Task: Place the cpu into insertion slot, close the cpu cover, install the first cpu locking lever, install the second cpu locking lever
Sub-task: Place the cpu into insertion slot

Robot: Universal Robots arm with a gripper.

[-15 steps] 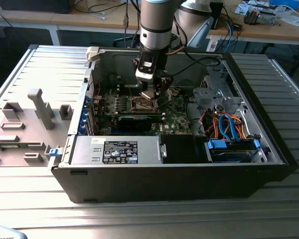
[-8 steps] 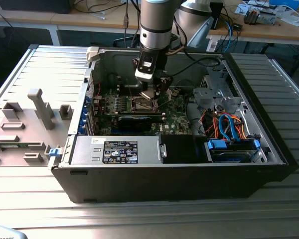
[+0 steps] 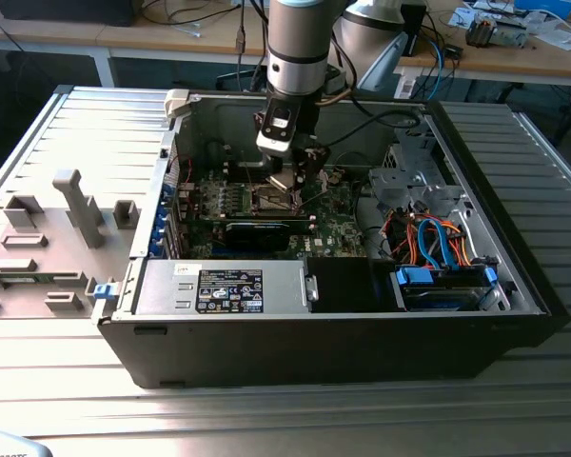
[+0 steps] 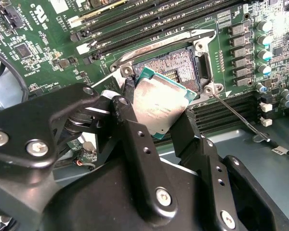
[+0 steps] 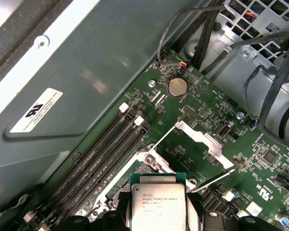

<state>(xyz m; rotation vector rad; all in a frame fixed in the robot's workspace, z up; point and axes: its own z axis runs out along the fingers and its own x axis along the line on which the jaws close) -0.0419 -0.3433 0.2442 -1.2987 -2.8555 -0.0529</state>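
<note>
Pincer (image 4: 157, 103) grips the cpu (image 5: 158, 202) by its edges, tilted just over the insertion slot (image 4: 176, 67); cpu cover (image 5: 204, 140) stands swung open, likely to admit it.

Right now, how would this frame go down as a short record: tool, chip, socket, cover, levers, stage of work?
tool: shut on the cpu, down inside the computer case
cpu: held tilted over one corner of the insertion slot, not seated
insertion slot: uncovered, contact field partly exposed beside the chip
cpu cover: swung open, away from the slot
locking lever: one thin rod released, sticking out from the slot's corner
stage: placing the chip under way; cover and levers not yet done
</note>
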